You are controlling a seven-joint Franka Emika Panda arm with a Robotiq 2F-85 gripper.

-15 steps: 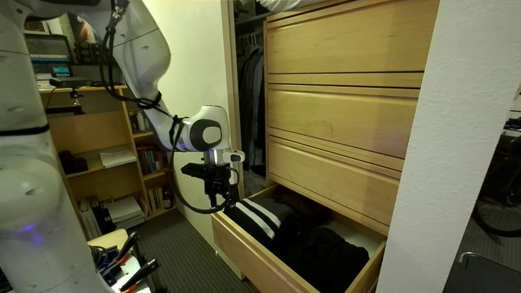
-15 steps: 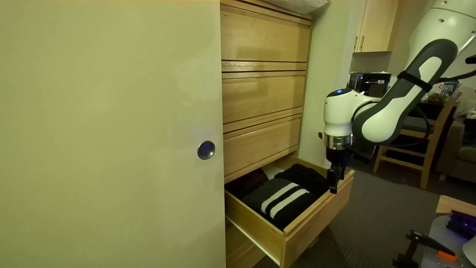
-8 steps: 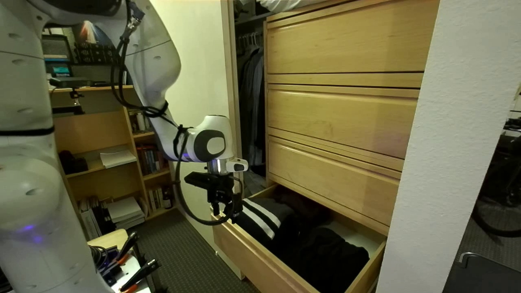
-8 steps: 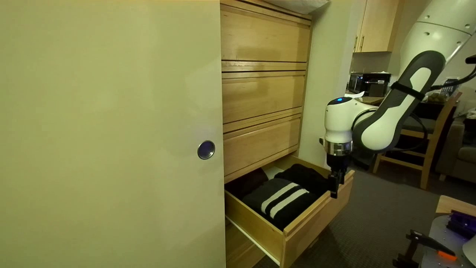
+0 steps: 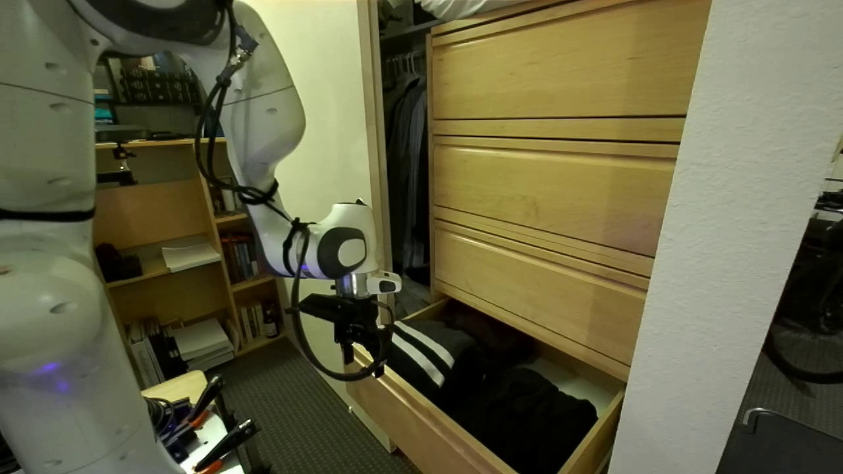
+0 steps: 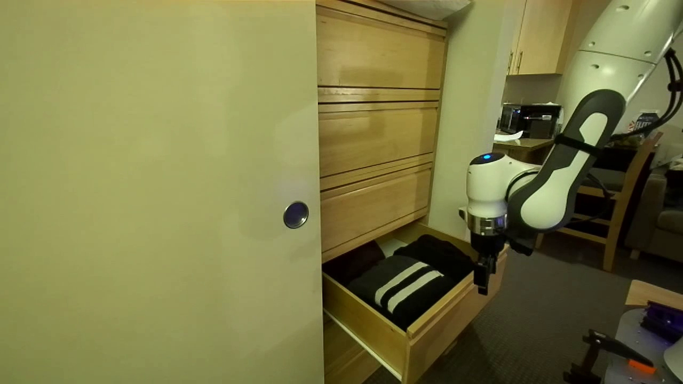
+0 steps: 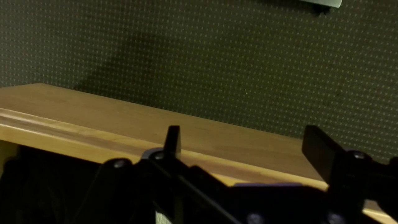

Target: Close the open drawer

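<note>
The pale-wood drawer stands pulled out, its plain front (image 5: pixel 421 421) facing the room; its front also shows in an exterior view (image 6: pixel 453 330). Folded dark clothes with white stripes (image 6: pixel 411 288) lie inside. My gripper (image 5: pixel 363 363) points down at one end of the drawer's front panel; in an exterior view the gripper (image 6: pixel 483 280) overlaps the panel's top edge from outside. In the wrist view the gripper (image 7: pixel 241 130) has its fingers wide apart and empty, with the front panel (image 7: pixel 124 115) passing beneath and between them. I cannot tell whether they touch the panel.
Matching shut drawer fronts (image 5: pixel 540 263) rise above the open one. A cream sliding door (image 6: pixel 160 186) stands beside the chest, and a white wall (image 5: pixel 737 230) on its far side. A small table with clamps (image 6: pixel 629 341) stands near the arm's base.
My gripper has moved down, from above the drawer's top edge to about the level of the front panel's upper part. The drawer and clothes have not moved.
</note>
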